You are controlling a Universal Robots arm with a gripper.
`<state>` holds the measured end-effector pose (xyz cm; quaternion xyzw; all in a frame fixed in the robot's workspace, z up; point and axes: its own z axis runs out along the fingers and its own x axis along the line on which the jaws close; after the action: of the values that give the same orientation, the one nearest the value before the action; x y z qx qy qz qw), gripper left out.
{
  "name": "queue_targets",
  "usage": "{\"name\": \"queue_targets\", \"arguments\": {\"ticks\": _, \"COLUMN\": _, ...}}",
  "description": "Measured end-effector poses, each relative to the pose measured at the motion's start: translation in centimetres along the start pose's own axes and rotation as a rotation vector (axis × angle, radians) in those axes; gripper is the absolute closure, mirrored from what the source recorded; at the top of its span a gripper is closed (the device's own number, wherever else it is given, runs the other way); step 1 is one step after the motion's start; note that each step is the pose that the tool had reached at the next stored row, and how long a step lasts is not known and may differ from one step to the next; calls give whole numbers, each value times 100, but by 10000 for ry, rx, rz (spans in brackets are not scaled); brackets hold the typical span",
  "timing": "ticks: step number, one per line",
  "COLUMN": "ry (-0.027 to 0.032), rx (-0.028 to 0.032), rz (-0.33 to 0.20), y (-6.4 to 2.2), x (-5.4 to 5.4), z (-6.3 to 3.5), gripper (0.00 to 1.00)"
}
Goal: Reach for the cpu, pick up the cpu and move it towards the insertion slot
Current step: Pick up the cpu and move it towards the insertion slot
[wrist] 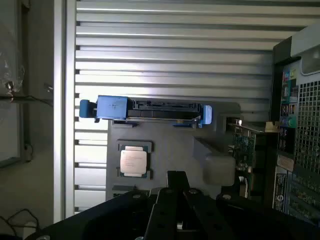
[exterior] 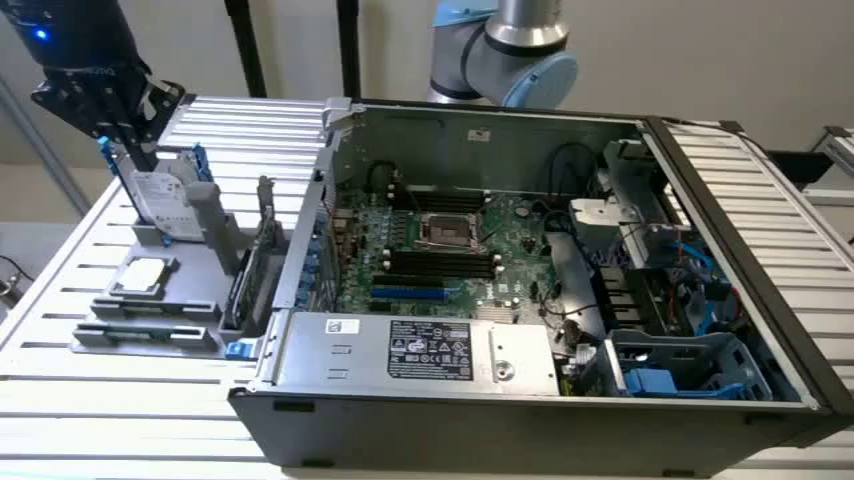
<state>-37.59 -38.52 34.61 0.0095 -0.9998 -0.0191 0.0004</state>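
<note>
Pincer (wrist: 177,176), nearest the wrist camera, looks pressed together and empty, hanging at far left above the hard drive (exterior: 167,205). Nearer, the cpu (exterior: 143,276) lies ungrasped on its grey holder (exterior: 200,268) on the counter (exterior: 67,390); reaching, pick-up and transfer remain. Exterior view adds the insertion slot (exterior: 450,232), to the right inside the open case (exterior: 534,425).

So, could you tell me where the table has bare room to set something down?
Bare table slats lie in front of the grey fixture and behind it beside the case. Crowded: the fixture, holding cpu and hard drive.
</note>
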Motion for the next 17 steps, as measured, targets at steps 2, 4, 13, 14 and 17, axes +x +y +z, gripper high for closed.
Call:
{"name": "queue_targets", "arguments": {"ticks": 2, "ry": 0, "rx": 0, "rz": 0, "y": 0, "x": 0, "z": 0, "gripper": 89}}
{"name": "queue_targets", "arguments": {"ticks": 4, "ry": 0, "rx": 0, "rz": 0, "y": 0, "x": 0, "z": 0, "gripper": 89}}
{"name": "queue_targets", "arguments": {"ticks": 13, "ry": 0, "rx": 0, "rz": 0, "y": 0, "x": 0, "z": 0, "gripper": 89}}
{"name": "queue_targets", "arguments": {"ticks": 14, "ry": 2, "rx": 1, "rz": 1, "y": 0, "x": 8, "z": -1, "gripper": 89}}
{"name": "queue_targets", "arguments": {"ticks": 17, "ry": -2, "rx": 0, "rz": 1, "y": 0, "x": 97, "z": 1, "gripper": 89}}
